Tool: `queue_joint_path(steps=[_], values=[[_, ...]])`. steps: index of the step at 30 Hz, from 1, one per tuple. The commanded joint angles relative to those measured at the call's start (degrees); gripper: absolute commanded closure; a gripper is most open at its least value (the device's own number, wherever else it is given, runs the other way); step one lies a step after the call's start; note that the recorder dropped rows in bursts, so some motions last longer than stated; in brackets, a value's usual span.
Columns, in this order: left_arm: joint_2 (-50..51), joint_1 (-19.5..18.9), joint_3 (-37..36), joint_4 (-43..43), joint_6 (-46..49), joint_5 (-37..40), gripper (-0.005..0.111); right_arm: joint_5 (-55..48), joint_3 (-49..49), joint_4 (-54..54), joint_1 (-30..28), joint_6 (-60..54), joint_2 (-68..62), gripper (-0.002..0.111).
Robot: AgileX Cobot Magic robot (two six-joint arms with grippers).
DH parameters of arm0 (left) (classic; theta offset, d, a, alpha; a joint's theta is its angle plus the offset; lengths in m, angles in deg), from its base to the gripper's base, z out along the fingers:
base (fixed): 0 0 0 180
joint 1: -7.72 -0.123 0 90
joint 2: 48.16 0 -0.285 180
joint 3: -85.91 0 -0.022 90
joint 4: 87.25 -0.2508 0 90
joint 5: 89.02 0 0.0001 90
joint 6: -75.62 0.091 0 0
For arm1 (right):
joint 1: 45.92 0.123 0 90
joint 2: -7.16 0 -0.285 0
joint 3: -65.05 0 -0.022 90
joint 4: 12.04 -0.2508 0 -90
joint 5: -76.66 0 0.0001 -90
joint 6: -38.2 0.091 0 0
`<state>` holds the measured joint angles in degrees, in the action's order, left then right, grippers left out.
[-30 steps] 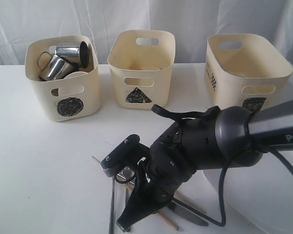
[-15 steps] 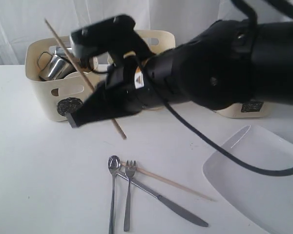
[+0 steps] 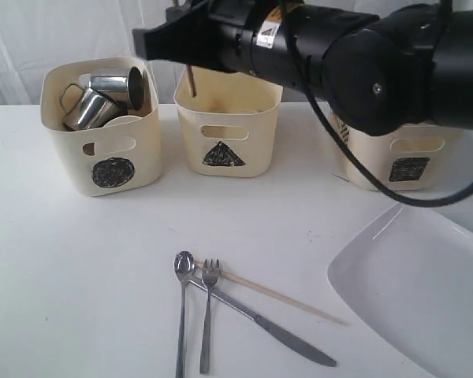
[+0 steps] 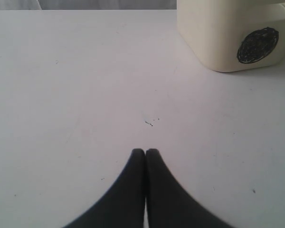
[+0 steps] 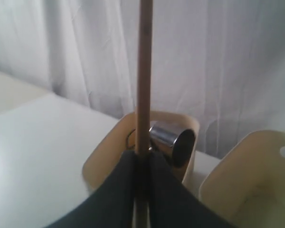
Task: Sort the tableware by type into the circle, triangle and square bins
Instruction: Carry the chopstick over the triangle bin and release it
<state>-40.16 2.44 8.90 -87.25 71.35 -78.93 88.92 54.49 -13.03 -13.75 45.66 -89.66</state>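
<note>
**Q:** Wooden piece first: where is it?

**A:** The held chopstick [image 5: 143, 71], thin and round, is clamped between the dark fingers of the right hand [image 5: 142, 156]. Its lower end hangs in the air in front of the triangle bin [image 3: 229, 134].

**Q:** And the left hand?

**A:** The left hand [image 4: 145, 153] has its smooth black tips pressed together on nothing. It is well above the matte white desk [image 4: 61, 71], away from the circle bin [image 3: 102, 161].

**Q:** What do the tubs hold?

**A:** All three are cream plastic with rounded corners and handle slots. The circle bin holds two shiny steel mugs [image 3: 91, 106], both tilted. I cannot see inside the square bin [image 3: 402, 150], because the arm covers its top.

**Q:** Is there open room?

**A:** A wide strip of bare desk lies between the tubs and the cutlery. The spoon [image 3: 181, 315] and fork [image 3: 209, 315] lie side by side near the front edge. The knife [image 3: 272, 329] and second chopstick [image 3: 276, 293] slant away from them toward the glossy white plate [image 3: 418, 307], which the picture's edge cuts.
</note>
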Motion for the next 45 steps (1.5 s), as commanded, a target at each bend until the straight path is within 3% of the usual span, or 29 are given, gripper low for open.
queue_joint_path(steps=[1,7,17,24,32,39,45], values=[[-0.2,0.3,-0.2,0.0,-0.3,-0.3,0.107,14.1,0.2,-9.9,-4.3,0.3,-3.9,0.108],[-0.2,0.3,-0.2,0.0,-0.3,-0.3,0.107,30.0,0.2,-18.3,-5.9,0.3,-13.2,0.108],[-0.2,0.3,-0.2,0.0,-0.3,-0.3,0.107,30.9,11.6,-13.7,-6.2,-2.7,-26.6,0.108],[-0.2,0.3,-0.2,0.0,-0.3,-0.3,0.107,23.3,20.0,-14.6,-8.9,-7.5,-32.6,0.105],[-0.2,0.3,-0.2,0.0,-0.3,-0.3,0.107,17.7,20.1,-15.2,-11.0,-7.5,-33.5,0.078],[-0.2,0.3,-0.2,0.0,-0.3,-0.3,0.107,15.4,20.1,-15.0,-11.0,-7.5,-31.8,0.077],[-0.2,0.3,-0.2,0.0,-0.3,-0.3,0.107,-4.1,20.1,-15.0,-11.0,-7.5,-23.7,0.078]])
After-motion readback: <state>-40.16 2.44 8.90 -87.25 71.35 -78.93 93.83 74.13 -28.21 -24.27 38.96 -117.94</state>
